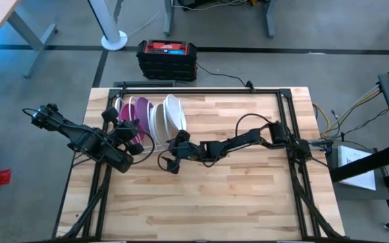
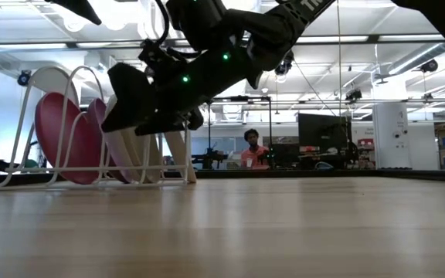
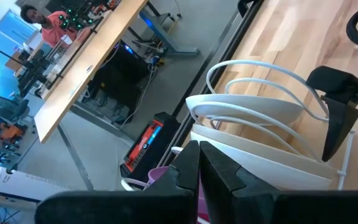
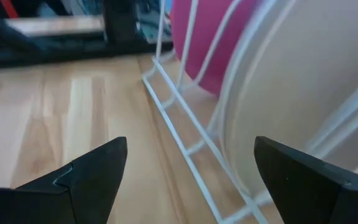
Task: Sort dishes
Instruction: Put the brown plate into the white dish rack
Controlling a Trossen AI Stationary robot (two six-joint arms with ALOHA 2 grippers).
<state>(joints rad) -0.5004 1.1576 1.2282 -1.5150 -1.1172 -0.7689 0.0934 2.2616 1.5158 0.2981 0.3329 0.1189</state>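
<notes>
The right gripper (image 1: 170,156), jaws wide, sits just beside the near end of the wire rack (image 1: 123,101), where the cream dishes (image 1: 171,116) stand on edge, closer than the closed left gripper (image 1: 135,137).

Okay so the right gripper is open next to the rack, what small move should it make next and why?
Probably ease the right gripper forward so its spread fingers straddle the rim of the nearest white plate. That plate stands upright in the wire rack just ahead, beside the magenta plate, and nothing is held yet. The left gripper sits shut over the rack's other side.
</notes>
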